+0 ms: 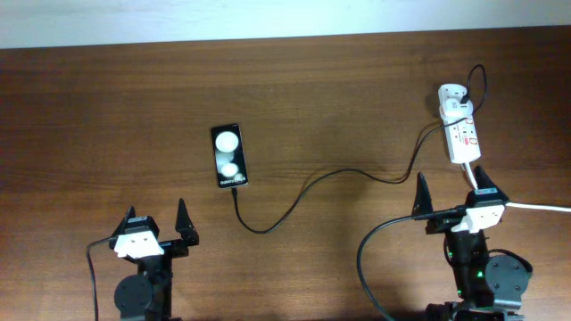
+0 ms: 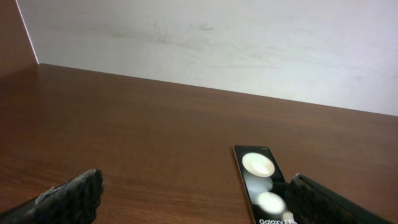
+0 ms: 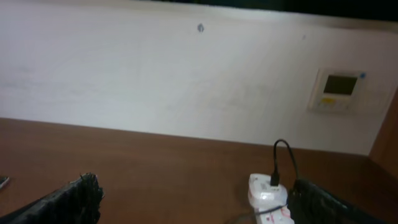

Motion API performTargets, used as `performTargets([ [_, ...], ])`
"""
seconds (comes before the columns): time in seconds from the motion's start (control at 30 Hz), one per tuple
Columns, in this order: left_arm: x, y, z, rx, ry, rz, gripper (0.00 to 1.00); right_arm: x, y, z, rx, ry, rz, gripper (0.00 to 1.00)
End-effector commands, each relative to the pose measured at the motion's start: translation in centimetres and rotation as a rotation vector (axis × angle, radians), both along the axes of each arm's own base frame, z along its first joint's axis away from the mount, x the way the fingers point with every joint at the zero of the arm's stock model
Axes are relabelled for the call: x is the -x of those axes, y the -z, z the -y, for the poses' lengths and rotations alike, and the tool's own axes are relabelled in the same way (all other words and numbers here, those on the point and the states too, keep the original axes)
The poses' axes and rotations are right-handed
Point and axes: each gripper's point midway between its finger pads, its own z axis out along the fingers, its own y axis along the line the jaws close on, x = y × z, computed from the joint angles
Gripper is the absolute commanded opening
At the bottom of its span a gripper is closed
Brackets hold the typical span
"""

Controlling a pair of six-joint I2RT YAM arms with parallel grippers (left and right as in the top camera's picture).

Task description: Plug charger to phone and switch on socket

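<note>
On the table (image 1: 89, 107), your charger (image 1: 352, 170) runs from the near edge of the phone (image 1: 228, 156) to the socket (image 1: 464, 135); left gripper (image 1: 154, 221) and right gripper (image 1: 453, 192) both gape wide, empty.

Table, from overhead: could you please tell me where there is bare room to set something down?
Bare table lies left of the phone; also between phone and socket, above the charger; and below the charger, between the left gripper and right gripper. It is crowded around the socket, where its cord passes the right gripper.
</note>
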Motion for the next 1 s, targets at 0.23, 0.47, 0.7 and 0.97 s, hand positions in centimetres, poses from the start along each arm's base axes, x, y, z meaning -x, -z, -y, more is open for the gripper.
performTargets([
  [0.23,0.0,0.2,-0.1,0.008,-0.007,-0.002,0.99,0.8,4.6,-0.4,0.000,0.014,0.031,0.99],
  [0.47,0.0,0.2,-0.1,0.008,-0.007,-0.002,0.99,0.6,7.4,1.2,-0.139,0.111,-0.081,0.99],
  [0.7,0.0,0.2,-0.1,0.008,-0.007,-0.002,0.99,0.7,8.9,0.7,-0.080,0.098,-0.143,0.99],
  [0.97,0.0,0.2,-0.1,0.008,-0.007,-0.002,0.99,0.7,8.9,0.8,-0.085,0.102,-0.143,0.98],
])
